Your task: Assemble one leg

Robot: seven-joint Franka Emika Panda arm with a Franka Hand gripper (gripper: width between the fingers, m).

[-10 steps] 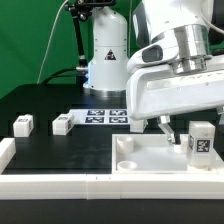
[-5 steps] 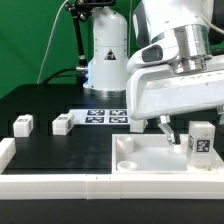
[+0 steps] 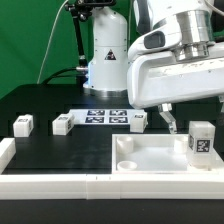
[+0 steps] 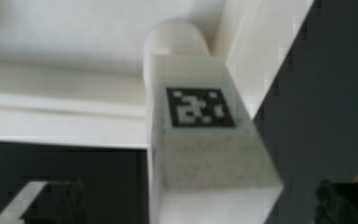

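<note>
The white tray-like piece (image 3: 158, 158) fills the exterior view's lower right; the leg (image 3: 200, 140) stands upright in its right corner; the gripper (image 3: 168, 121) hangs above it, jaws seemingly parted and empty; probably mid-seating; next, close squarely around the leg and twist it home.

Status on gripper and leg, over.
Gripper open, holding nothing. Leg upright on tray, exterior view's right, untouched. Nothing between them.
</note>
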